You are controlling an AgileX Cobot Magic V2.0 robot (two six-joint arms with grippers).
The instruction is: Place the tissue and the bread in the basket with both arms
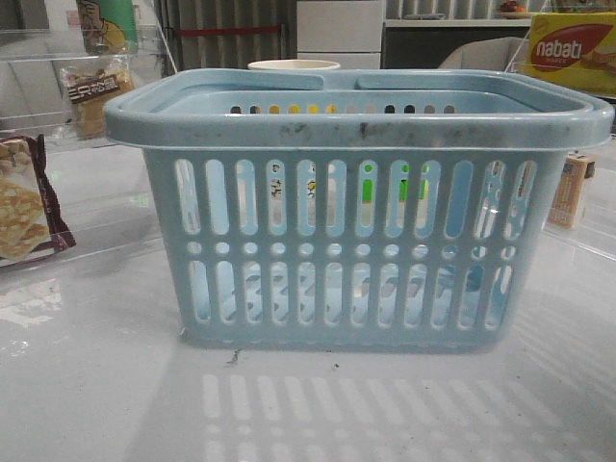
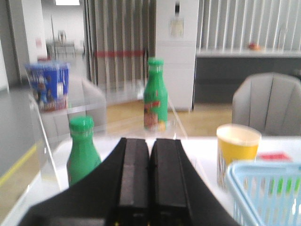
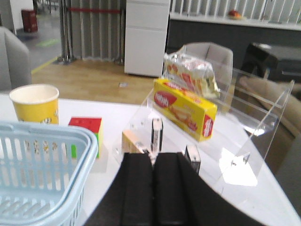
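basket (image 1: 358,207) stands on the worktop (image 1: 96,385), nothing clearly inside it. bread (image 1: 91,91) sits on a shelf behind. left gripper (image 2: 150,176) and right gripper (image 3: 154,188) pressed together, empty.

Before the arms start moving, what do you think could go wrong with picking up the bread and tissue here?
1. The bread sits on a clear acrylic shelf, hard to see; an arm may strike it.
2. The tall basket blocks much of the front view, and no tissue pack is clearly identifiable, so it may be hard to find.
3. Both the left claw and right claw are shut and must open before grasping.
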